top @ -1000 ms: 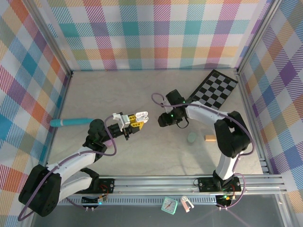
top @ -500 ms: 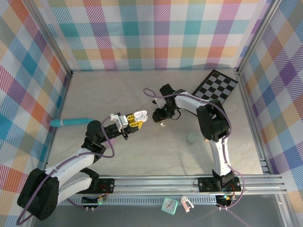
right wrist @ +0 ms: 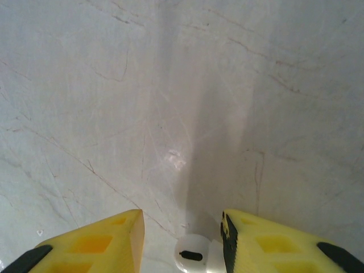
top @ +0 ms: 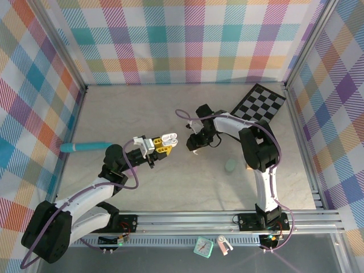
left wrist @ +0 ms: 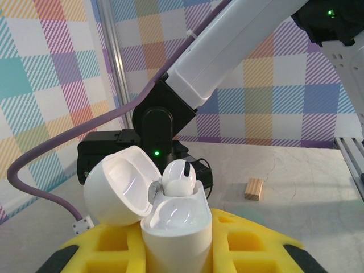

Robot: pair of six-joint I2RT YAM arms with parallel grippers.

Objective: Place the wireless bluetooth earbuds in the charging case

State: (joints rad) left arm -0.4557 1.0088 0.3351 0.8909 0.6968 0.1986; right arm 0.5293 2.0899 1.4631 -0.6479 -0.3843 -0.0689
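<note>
My left gripper [left wrist: 176, 242] is shut on a white charging case [left wrist: 177, 224], held upright with its lid [left wrist: 116, 185] swung open to the left. One white earbud [left wrist: 181, 177] sits in the case's far socket; the near socket is empty. From above, the case [top: 168, 138] is raised at mid-table. Just to its right, my right gripper [top: 195, 145] points down at the table. A second white earbud [right wrist: 193, 256] lies on the table between its yellow fingers [right wrist: 102, 244]. This right gripper [right wrist: 182, 216] is open, with the right finger against the bud and a gap on the left.
A mint green case [top: 230, 165] and a small wooden block [left wrist: 253, 189] lie on the table right of the grippers. A checkerboard mat [top: 259, 106] lies at the back right. A teal pen-like object [top: 85, 147] rests by the left wall.
My right arm has swung left toward the held case and its gripper now sits low over the table with narrower jaws. The left arm has barely moved.
</note>
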